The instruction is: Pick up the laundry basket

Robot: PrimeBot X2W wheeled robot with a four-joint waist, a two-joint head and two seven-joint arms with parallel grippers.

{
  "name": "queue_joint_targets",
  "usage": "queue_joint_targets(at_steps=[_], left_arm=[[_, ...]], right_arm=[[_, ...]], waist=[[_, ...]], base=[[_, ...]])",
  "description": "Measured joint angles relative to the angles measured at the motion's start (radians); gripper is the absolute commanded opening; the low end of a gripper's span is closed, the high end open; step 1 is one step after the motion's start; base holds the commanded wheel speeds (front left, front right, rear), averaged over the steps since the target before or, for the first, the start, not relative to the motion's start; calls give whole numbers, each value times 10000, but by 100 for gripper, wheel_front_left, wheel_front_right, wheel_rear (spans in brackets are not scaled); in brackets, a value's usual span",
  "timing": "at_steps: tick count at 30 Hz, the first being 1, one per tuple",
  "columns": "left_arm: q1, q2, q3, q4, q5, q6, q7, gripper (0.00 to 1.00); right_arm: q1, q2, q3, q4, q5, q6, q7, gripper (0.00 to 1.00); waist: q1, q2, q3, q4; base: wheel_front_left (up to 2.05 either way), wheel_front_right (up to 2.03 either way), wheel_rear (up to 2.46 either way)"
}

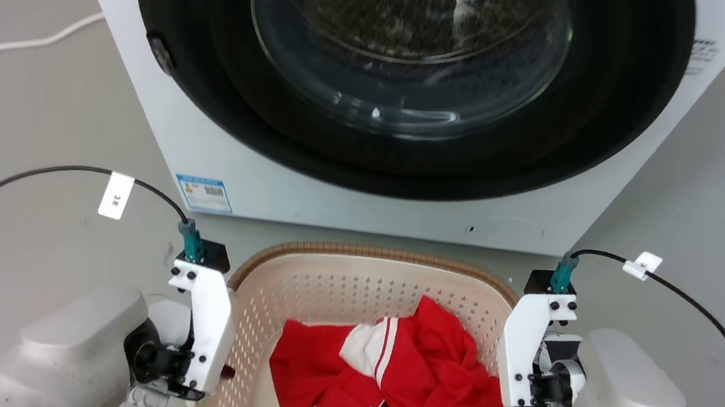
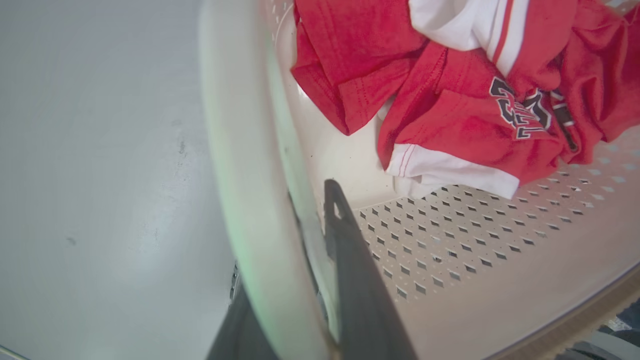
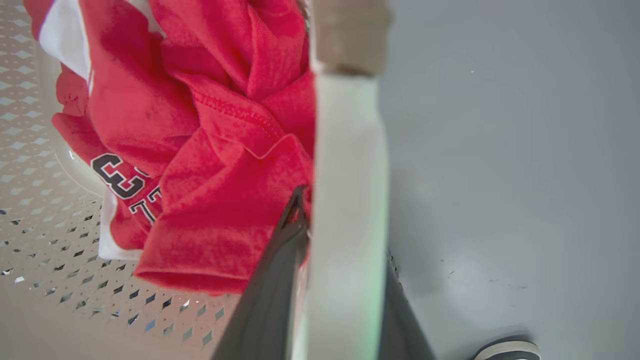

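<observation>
The laundry basket (image 1: 336, 286), cream with perforated walls and a brown woven rim, is being lifted off the floor in front of me with a red and white jersey (image 1: 399, 388) in it. My left gripper (image 1: 213, 375) is at its left side. In the left wrist view the left gripper (image 2: 285, 240) straddles the white handle (image 2: 240, 150), one finger inside the wall and one outside, closed against it. My right gripper (image 1: 523, 400) is at the right side. In the right wrist view the right gripper (image 3: 345, 225) clamps the other white handle (image 3: 347, 165) the same way.
A white washing machine (image 1: 151, 129) with a dark round door stands right behind the basket. White cables (image 1: 13, 43) lie on the grey floor at the far left. A shoe (image 3: 507, 350) shows at the bottom edge of the right wrist view.
</observation>
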Motion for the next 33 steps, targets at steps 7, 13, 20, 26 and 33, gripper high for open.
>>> queue_joint_targets(at_steps=[7, 13, 20, 26, 33], left_arm=[[229, 56, -128, -13, -355, -2, 627, 0], [510, -31, -221, 115, -539, -2, 830, 0], [523, -180, -222, 385, -520, -2, 443, 0], [519, -253, -272, 489, -520, -2, 539, 0], [461, -303, -307, 575, -522, -2, 610, 0]], right_arm=[[156, 4, 276, -107, 303, 0, 393, 0], [261, 6, 543, -148, 512, 0, 533, 0], [303, -6, 621, -96, 606, 2, 190, 0], [380, -4, 654, -6, 692, 2, 117, 0], [386, -6, 742, 44, 819, 2, 42, 0]], waist=[[1, 0, -784, -44], [1, 0, -1487, -28], [2, 0, -1679, -6], [3, 0, -1668, 17], [4, 0, -1634, 40]], base=[[0, 0, 0], [0, 0, 0], [0, 0, 0], [0, 0, 0], [0, 0, 0]])
